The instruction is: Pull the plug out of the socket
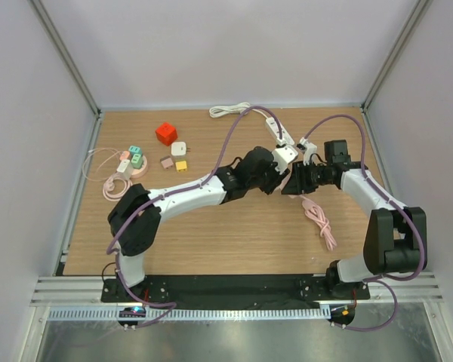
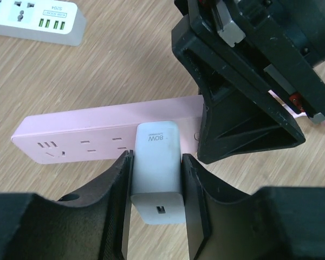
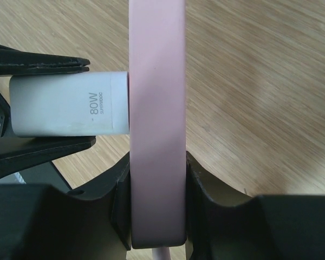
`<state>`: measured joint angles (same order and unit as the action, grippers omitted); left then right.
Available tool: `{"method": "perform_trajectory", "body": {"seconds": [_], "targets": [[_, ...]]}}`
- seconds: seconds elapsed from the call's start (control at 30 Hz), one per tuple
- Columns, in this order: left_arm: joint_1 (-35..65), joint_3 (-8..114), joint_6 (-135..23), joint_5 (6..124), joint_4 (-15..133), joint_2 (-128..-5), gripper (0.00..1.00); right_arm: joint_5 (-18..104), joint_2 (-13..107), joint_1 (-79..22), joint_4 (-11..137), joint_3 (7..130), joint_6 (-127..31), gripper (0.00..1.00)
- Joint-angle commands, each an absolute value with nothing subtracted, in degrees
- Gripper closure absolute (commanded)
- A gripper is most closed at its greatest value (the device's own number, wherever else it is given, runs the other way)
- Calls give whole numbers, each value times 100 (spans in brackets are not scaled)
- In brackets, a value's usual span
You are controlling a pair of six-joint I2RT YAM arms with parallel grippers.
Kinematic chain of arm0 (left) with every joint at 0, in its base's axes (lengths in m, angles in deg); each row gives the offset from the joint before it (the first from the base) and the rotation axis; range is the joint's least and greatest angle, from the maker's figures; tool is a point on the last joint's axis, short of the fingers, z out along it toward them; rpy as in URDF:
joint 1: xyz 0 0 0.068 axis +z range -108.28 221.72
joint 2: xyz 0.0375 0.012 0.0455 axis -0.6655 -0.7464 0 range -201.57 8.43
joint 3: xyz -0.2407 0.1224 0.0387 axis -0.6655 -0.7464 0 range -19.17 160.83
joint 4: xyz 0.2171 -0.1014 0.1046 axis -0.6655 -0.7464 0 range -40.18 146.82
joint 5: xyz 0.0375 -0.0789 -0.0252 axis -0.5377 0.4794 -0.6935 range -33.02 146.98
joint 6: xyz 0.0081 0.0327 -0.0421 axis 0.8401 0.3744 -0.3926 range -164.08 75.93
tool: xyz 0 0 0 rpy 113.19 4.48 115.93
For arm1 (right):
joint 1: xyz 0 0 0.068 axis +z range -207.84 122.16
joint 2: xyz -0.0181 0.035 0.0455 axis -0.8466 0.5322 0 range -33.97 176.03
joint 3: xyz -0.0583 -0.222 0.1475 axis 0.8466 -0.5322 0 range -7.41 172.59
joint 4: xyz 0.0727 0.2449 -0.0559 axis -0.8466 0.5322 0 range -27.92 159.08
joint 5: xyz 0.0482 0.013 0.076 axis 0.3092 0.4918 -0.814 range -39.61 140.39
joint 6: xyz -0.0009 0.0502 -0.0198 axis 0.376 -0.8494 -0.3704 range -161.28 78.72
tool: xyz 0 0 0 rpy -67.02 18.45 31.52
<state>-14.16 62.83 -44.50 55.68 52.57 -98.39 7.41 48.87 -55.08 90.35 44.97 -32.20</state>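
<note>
A white 80W plug sits in a pink power strip held above the wooden table. My left gripper is shut on the plug, one finger on each side. My right gripper is shut on the pink strip near its cable end. In the right wrist view the plug butts flush against the strip's face, between the left fingers. In the top view both grippers meet at mid-table, left and right, and hide the plug.
A white power strip with its cord lies just behind the grippers, also in the left wrist view. The pink cable trails toward the front right. A red cube, small adapters and a pink coil sit at the left.
</note>
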Motion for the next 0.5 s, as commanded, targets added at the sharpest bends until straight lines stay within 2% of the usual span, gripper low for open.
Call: {"method": "perform_trajectory", "body": {"seconds": [0.0, 0.27, 0.43, 0.47], "targets": [[-1541, 6626, -4284, 5267, 4690, -9967, 100, 442, 4548, -5477, 8783, 4699, -3302, 99], [-1339, 6373, -4610, 5347, 4451, -9643, 100, 1126, 4390, -5520, 8660, 4655, -3416, 99], [-1356, 5722, -4286, 4715, 5074, -9168, 100, 1601, 4249, -5696, 8397, 4541, -3706, 99], [-1374, 5634, -4058, 4253, 5146, -9115, 100, 1681, 4223, -5705, 8379, 4515, -3767, 99]]}}
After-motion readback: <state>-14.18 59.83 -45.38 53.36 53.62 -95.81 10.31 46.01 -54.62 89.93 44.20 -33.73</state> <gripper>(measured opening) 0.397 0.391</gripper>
